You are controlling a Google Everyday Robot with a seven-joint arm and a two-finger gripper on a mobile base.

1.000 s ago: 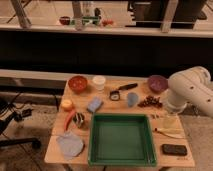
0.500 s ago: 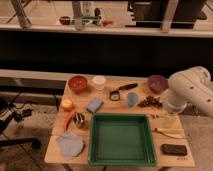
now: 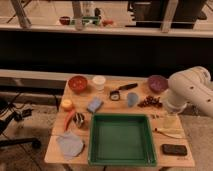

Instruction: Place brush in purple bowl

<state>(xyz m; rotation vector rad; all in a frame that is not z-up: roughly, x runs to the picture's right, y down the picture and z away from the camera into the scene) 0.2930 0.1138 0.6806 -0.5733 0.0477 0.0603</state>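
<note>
Wooden table [image 3: 112,107]: nothing is moving since a moment ago.
My gripper [image 3: 170,120] is hanging at right, jaws apart and empty; round-headed black brush [image 3: 122,91] is lying outside dark purple round bowl [image 3: 157,83].

no legible txt, no labels, brands, nos. or signs readable

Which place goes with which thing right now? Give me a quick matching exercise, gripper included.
Things: 1 brush; 2 purple bowl; 3 green tray; 4 gripper.
Places: a near-side middle; b far right corner; c hanging over the right side, midway back; d lying just right of the white cup.
Pairs: 1-d; 2-b; 3-a; 4-c.
</note>
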